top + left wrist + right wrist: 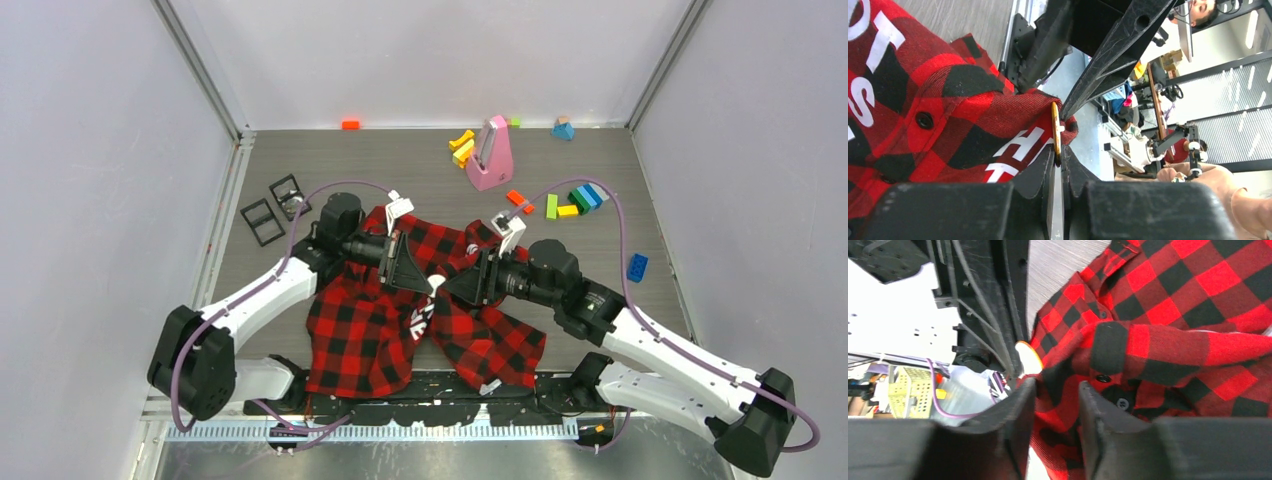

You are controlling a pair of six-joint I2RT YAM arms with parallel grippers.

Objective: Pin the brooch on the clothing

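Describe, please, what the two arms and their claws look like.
The left arm and right arm have glossy white link shells with bulky black joint housings. A thin purple cable loops along each. Near each wrist sits a small white module. The left claw and right claw are matte black, each with two wedge-shaped fingers tapering to the tips.

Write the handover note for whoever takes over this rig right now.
Left gripper: shut on the brooch, which it holds edge-on against a raised fold of the shirt.
Right gripper: opening around that same fold, with cloth bunched between its fingers.
Done: brooch and fabric meet mid-table, between the two grippers.
Left: whether the pin has gone through the cloth cannot be seen. Check it, fasten it, then release both grippers.
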